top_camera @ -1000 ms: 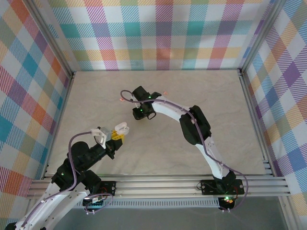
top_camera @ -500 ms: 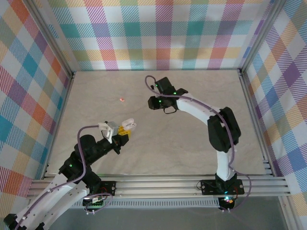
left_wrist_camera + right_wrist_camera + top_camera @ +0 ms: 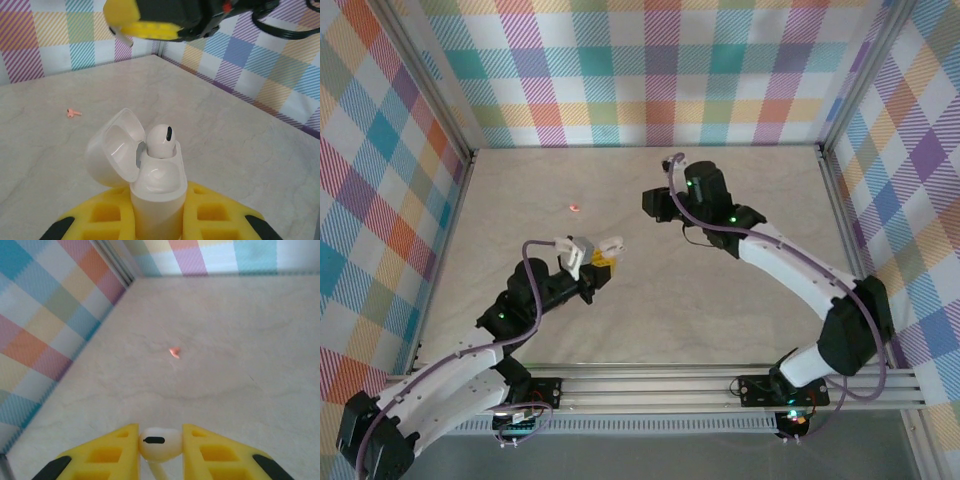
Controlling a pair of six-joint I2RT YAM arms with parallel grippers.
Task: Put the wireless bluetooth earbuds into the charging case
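Observation:
My left gripper [image 3: 601, 263] [image 3: 157, 212] is shut on a white charging case [image 3: 157, 187] [image 3: 610, 245], held upright above the middle of the table. The lid [image 3: 111, 147] hangs open to the left, and one white earbud [image 3: 161, 141] sits in the case's far slot. Behind the case and to its right, my right gripper [image 3: 652, 205] [image 3: 160, 440] is shut on a second white earbud [image 3: 160, 445], pinched between its yellow fingers [image 3: 107, 452] with the stem pointing down. A salmon-pink earbud [image 3: 574, 207] [image 3: 73, 112] [image 3: 174, 352] lies loose on the table at the far left.
Plaid walls [image 3: 650, 70] and aluminium posts [image 3: 470, 150] close in the marble-look table [image 3: 750, 190] on three sides. The right gripper's yellow finger [image 3: 145, 22] hangs above and beyond the case in the left wrist view.
The right arm has swung to the right, away from the pink earbud, with the white earbud in its fingers. The left arm has carried the open case forward and to the right.

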